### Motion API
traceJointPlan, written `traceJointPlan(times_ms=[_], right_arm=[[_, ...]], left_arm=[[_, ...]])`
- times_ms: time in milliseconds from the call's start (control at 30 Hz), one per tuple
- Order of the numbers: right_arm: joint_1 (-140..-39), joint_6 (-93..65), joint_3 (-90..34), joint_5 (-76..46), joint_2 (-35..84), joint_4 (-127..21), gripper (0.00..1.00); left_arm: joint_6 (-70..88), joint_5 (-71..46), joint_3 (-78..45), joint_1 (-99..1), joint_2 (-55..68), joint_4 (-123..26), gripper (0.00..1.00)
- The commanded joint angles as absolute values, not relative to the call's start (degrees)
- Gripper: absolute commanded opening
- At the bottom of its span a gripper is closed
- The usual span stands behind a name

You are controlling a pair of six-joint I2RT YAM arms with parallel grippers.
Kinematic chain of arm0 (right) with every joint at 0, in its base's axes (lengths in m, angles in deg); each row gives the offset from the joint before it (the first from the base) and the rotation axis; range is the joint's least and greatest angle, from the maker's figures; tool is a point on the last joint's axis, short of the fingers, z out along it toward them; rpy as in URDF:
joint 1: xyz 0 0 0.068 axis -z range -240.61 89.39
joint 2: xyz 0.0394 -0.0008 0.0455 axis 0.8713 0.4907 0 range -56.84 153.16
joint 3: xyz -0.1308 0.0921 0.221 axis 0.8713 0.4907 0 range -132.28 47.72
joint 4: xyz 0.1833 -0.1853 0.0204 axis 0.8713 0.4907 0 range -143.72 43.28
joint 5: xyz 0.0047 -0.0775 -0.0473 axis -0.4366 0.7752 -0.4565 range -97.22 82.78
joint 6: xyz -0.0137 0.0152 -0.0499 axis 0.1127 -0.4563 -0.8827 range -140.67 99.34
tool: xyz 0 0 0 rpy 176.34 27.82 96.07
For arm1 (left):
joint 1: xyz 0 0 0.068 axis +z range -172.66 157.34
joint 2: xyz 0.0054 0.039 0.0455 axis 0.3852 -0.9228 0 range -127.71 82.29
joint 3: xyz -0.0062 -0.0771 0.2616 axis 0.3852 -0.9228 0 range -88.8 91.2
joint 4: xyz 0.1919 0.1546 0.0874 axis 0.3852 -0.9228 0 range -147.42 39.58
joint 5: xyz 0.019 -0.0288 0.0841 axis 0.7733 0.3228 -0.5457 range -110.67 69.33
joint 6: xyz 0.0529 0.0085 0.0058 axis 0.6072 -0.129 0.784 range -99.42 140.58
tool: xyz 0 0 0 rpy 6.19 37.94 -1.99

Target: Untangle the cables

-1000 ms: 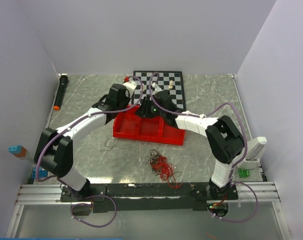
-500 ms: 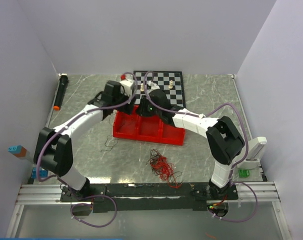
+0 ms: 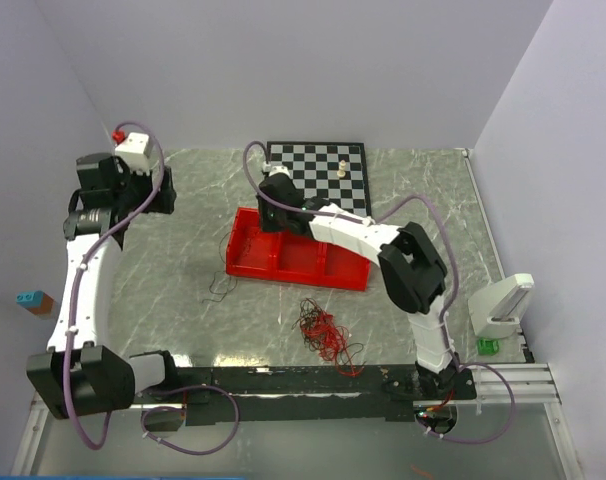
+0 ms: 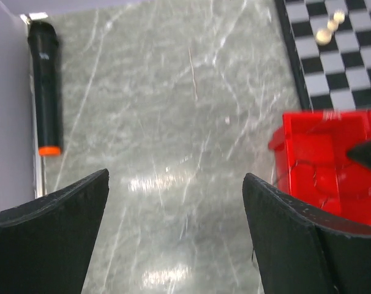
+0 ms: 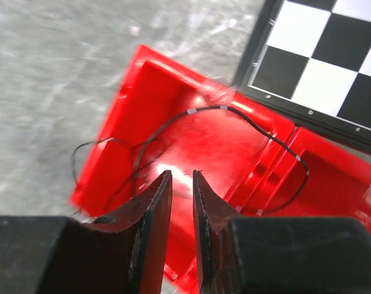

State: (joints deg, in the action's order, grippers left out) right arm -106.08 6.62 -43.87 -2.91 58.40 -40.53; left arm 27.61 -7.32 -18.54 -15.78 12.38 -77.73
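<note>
Grey marble table (image 3: pixel 183 290) carries the same layout as a second ago: the cables (image 3: pixel 323 335) lie in a red and dark tangle near the front edge, unmoved. The left gripper (image 4: pixel 176 177), which was then over the red tray (image 3: pixel 245 262) beside its partner, has swung off to the far left with its fingers spread wide and empty. The right gripper (image 5: pixel 182 174) stays above the tray's left compartment, fingers drawn to a narrow slit, over a loose black wire (image 5: pixel 234 113) lying there.

Marble tbl (image 3: pixel 183 290): red tray (image 3: pixel 283 276), chessboard (image 3: pixel 350 160), cables (image 3: pixel 323 335), blk orange-tipped mic (image 4: pixel 43 86).
</note>
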Motion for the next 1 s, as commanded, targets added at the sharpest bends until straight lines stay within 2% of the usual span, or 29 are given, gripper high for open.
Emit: traceJointPlan(times_ms=[0,233,400,667,967], right_arm=[[-106.1,5.0,-51.9,0.5,63.4,-32.0,0.27],[-108.1,4.1,-57.8,-1.3,67.3,-30.5,0.28],[-108.9,4.6,-58.4,-2.6,67.8,-29.6,0.28],[-109.7,6.1,-53.6,-4.4,67.3,-31.1,0.27],[-110.4,9.0,-50.6,-5.2,68.3,-32.5,0.23]], left_arm=[[31.4,-1.2,-22.8,-13.9,14.9,-82.7,0.93],[46.8,13.2,-31.4,-13.9,17.3,-92.1,0.88],[57.3,18.3,-36.0,-14.9,17.5,-92.7,0.89],[62.0,11.4,-44.1,-28.3,13.7,-80.9,0.9],[67.8,5.8,-41.9,-29.3,3.5,-75.8,0.88]])
